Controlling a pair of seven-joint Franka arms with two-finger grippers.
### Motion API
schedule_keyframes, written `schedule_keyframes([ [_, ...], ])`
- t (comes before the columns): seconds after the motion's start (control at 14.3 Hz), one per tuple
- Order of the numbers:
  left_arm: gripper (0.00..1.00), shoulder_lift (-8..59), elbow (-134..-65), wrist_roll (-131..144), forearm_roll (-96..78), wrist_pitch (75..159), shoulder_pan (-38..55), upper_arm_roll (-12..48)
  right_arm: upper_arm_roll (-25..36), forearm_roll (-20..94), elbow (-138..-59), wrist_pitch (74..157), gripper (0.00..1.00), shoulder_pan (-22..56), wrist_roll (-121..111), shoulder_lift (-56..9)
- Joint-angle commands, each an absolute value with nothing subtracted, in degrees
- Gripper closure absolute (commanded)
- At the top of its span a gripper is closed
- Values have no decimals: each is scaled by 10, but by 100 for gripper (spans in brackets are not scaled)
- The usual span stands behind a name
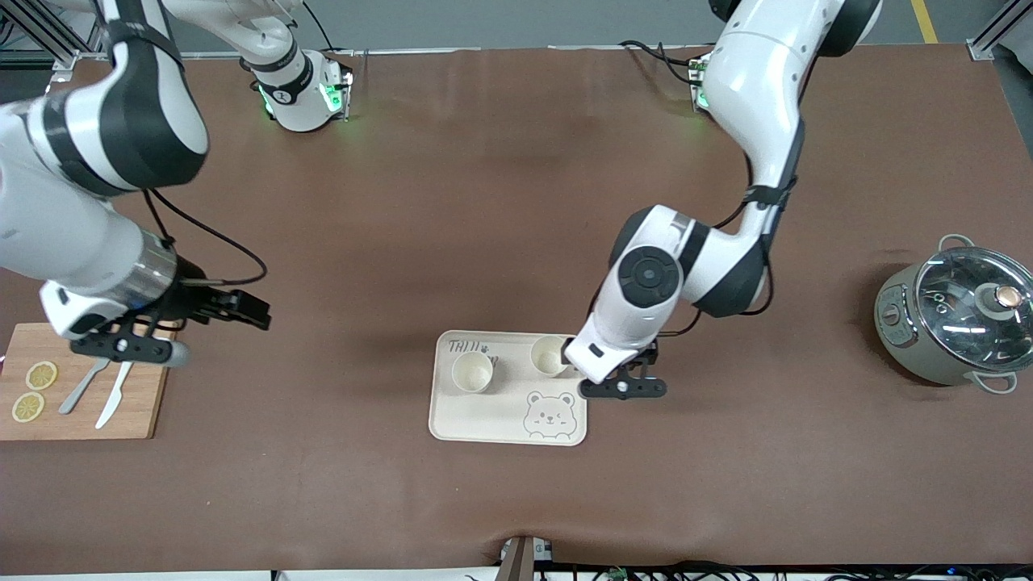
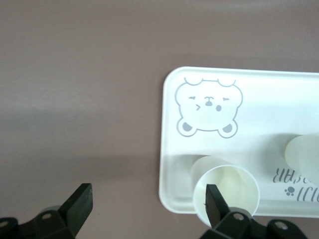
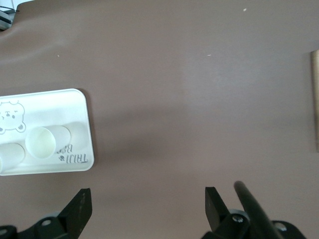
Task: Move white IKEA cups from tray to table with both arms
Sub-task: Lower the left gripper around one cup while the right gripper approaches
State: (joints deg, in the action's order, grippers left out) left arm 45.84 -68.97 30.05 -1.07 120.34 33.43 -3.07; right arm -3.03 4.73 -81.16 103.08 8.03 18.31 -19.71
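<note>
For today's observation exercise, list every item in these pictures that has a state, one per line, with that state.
Cup toward the right arm's end: upright on the bear-print tray, empty.
Cup toward the left arm's end: upright on the tray, empty, not yet grasped.
Left tool: open, over the tray's edge beside that cup.
Right tool: open, empty, over bare table.
Pot: glass lid on.

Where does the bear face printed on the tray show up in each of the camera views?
Front view: the bear face sits in the corner of the tray nearest the camera, toward the left arm's end.
Left wrist view: the bear face is near the picture's middle, printed at the tray's corner.
Right wrist view: only part of it shows at the picture's edge.
Shared landmark: the black lettering on the tray.
</note>
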Motion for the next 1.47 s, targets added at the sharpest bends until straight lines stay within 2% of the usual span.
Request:
schedule_keyframes([
  [0.0, 0, 482, -666, 316, -20, 1223, 345, -40, -27, 58, -809, 1062, 0, 99, 204, -224],
  [0.42, 0, 513, -669, 358, -20, 1272, 373, -40, -27, 55, -809, 1128, 0, 146, 260, -273],
  [0.98, 0, 512, -686, 380, -16, 1276, 384, -41, -25, 45, -805, 1207, 0, 217, 355, -343],
  [1.4, 0, 499, -738, 382, -14, 1309, 382, -42, -23, 40, -803, 1252, 0, 249, 369, -373],
])
